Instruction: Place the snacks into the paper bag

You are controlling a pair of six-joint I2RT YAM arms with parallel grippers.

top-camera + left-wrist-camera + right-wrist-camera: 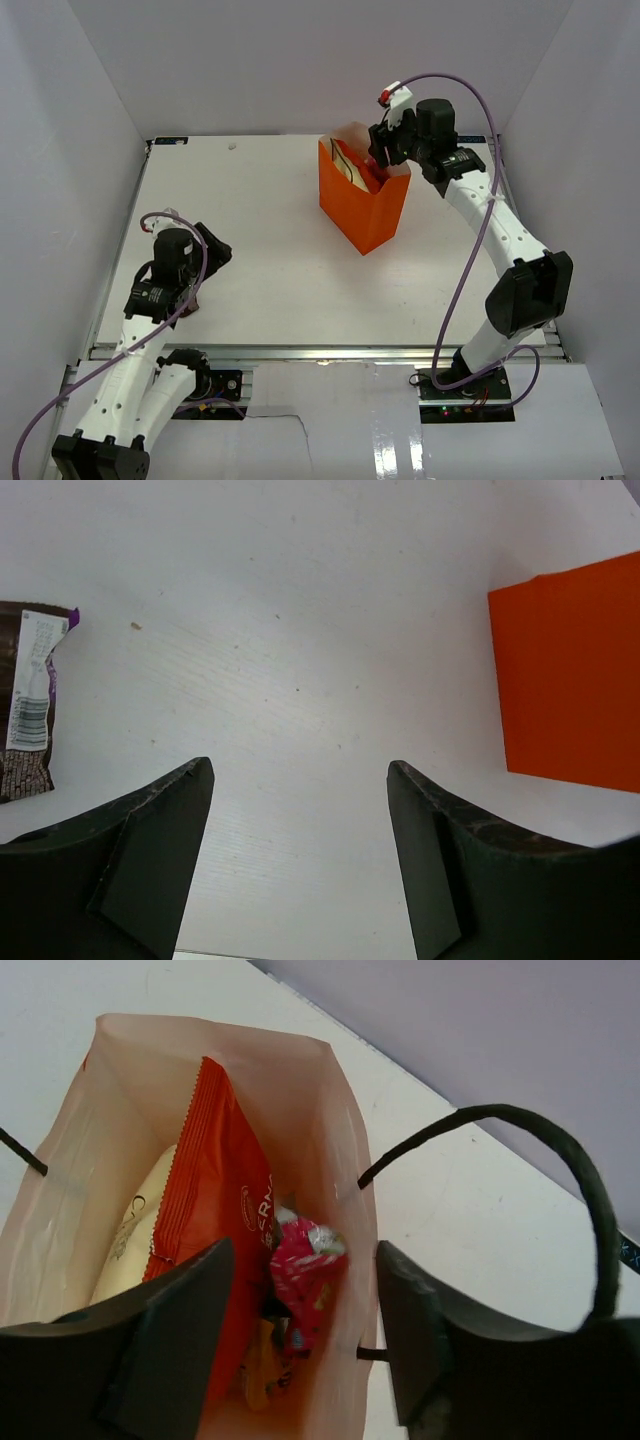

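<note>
Toward the far side of the surface (250,210) I see one orange paper bag (362,205), upright, mouth open, pale inside, with thin black loop handles (560,1145). My right gripper (303,1250) hangs over it, jaws apart, empty. Inside I count one red-orange chip bag (215,1180), one pink-red wrapper (305,1275) and one pale cream packet (130,1230). One purple-edged wrapper (28,700) lies on the surface near my left gripper (300,770), which is spread wide and holds nothing.
</note>
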